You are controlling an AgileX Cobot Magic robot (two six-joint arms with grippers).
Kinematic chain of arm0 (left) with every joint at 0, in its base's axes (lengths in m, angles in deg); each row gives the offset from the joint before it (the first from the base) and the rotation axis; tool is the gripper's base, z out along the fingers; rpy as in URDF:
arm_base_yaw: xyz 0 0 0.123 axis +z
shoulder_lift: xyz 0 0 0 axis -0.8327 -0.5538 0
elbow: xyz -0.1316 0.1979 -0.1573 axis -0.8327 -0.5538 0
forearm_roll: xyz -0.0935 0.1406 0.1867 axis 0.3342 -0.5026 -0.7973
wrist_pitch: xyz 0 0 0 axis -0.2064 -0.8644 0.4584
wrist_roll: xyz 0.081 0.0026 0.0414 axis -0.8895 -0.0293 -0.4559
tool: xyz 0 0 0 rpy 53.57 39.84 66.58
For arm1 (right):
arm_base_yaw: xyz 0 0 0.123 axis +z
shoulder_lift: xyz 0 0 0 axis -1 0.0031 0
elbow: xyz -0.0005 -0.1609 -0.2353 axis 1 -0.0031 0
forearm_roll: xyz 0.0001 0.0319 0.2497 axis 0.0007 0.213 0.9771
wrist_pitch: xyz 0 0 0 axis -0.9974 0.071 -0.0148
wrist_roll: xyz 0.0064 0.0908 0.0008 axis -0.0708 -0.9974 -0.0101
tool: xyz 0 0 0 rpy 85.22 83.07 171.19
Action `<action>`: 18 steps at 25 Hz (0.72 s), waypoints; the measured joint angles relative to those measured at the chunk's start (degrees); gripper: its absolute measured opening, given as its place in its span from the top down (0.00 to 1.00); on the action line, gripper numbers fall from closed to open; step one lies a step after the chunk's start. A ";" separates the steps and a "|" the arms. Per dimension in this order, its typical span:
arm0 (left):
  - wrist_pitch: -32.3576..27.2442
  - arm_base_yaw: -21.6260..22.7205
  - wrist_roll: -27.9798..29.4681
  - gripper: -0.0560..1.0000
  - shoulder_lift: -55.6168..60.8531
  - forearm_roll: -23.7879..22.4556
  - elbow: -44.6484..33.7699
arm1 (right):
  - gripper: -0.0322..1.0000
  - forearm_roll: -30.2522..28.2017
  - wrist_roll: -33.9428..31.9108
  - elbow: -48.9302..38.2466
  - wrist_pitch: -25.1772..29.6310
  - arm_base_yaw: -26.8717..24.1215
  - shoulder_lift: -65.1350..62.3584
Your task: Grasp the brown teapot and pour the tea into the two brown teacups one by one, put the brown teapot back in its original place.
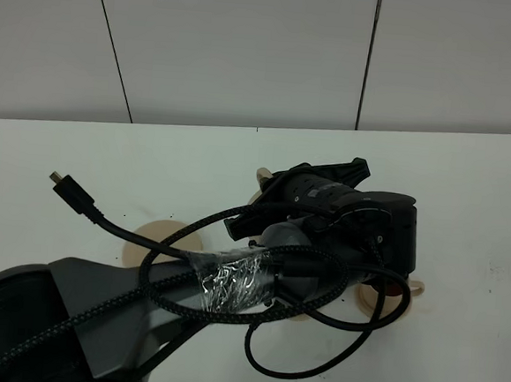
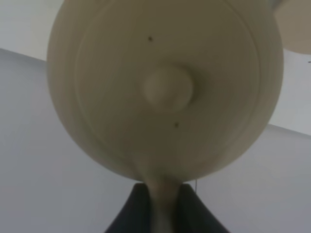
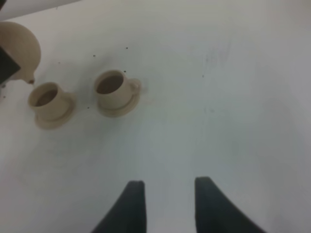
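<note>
Tan-beige teapot [image 2: 165, 87]: held aloft by its loop handle in the left gripper's [image 2: 163, 204] closed fingers, spout just beside the nearer teacup [image 3: 47, 99], tilted toward it. Second teacup [image 3: 113, 89]: beside the first, beyond the spout. Right gripper [image 3: 167, 204]: fingers parted, empty, over bare white bench [image 3: 218, 97], well apart from both cups.

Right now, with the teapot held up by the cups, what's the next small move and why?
Probably keep tipping the brown teapot over the nearer teacup. The left tool is shut on its handle, the spout sits just above that cup's rim, and no stream shows. The other teacup waits beside it.
</note>
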 joint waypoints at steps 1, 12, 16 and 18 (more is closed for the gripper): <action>0.00 -0.07 0.00 0.79 0.00 0.00 0.00 | 0.73 0.00 0.00 0.00 0.00 0.00 0.00; 0.00 -0.07 0.18 0.79 -1.82 -0.36 0.00 | 0.73 0.00 0.00 0.00 0.00 0.00 0.00; 0.00 -0.07 0.23 0.79 -1.82 -0.56 0.00 | 0.73 0.00 0.00 0.00 0.00 0.00 0.00; 0.00 -0.07 0.23 0.79 -1.82 -0.77 0.00 | 0.73 0.00 0.00 0.00 0.00 0.00 0.00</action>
